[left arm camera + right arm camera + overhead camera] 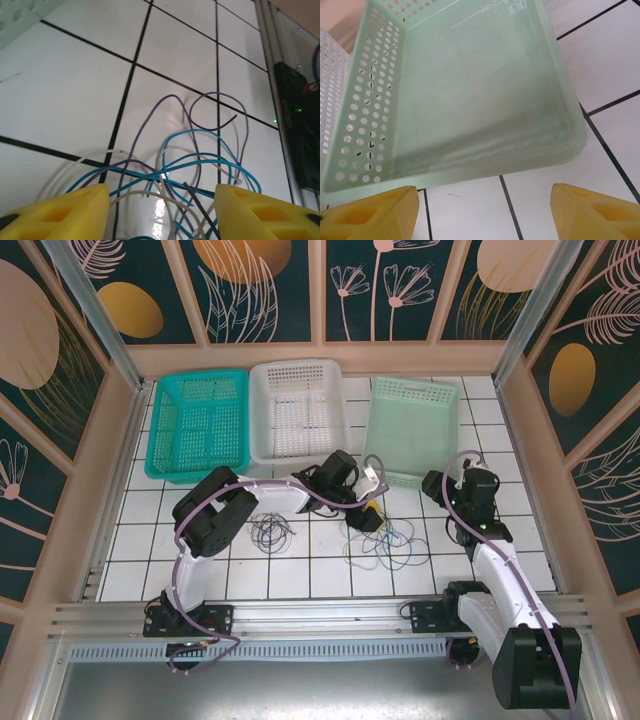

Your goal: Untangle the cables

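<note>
left wrist: left fingers (65, 212) wide over cables (165, 175) | right wrist: right fingers (370, 215) wide, green basket (470, 167)

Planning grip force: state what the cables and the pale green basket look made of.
The cables: probably plastic-sheathed wire, smooth, slightly shiny; thin, limp loops in blue, purple and white. The pale green basket: likely moulded plastic, semi-glossy; perforated walls, rounded rim.

Surface: glossy white square tiles with thin dark grout lines (130, 550), running from wall to wall.
Walls: dark teal panels printed with pale leaf and flower outlines and orange and peach ovals (265, 290) stand along the far, left and right edges, divided by pale wooden strips (317, 290).
Far corners: slanting silver metal posts (95, 315).
Near edge: silver metal rails (320, 615) run its length.
Light: a bright white glare (160, 207) on the tiles.
</note>
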Robot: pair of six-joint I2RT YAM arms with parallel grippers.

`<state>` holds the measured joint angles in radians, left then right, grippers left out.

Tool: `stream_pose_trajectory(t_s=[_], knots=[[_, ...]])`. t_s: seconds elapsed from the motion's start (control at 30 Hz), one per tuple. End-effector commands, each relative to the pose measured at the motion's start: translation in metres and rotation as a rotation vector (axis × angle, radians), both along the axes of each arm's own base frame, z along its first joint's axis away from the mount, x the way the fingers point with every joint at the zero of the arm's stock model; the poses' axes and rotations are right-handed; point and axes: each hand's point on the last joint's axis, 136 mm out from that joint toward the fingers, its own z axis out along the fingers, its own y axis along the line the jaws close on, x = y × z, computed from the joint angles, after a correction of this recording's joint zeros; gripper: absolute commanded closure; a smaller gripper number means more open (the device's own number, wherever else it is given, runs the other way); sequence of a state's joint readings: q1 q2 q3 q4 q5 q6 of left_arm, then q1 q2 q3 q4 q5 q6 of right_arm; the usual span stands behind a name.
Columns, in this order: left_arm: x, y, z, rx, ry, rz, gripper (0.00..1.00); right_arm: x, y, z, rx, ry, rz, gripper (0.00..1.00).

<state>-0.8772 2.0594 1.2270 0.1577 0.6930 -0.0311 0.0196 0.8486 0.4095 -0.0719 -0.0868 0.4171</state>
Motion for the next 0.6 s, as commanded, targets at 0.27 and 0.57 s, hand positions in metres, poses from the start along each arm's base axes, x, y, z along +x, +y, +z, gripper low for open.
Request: stream_pose_trajectory(t_s=[0.27, 0.57], knots=[[-0.003, -0.005, -0.001, 0.003, -0.006, 0.006, 0.49, 0.000, 0.005, 0.000, -0.012, -0.011, 0.036, 0.29], [-0.011, -0.008, 0.008, -0.044, -0.007, 0.002, 1.00, 0.001, 0.006, 0.000, -0.006, -0.014, 0.035, 0.29]])
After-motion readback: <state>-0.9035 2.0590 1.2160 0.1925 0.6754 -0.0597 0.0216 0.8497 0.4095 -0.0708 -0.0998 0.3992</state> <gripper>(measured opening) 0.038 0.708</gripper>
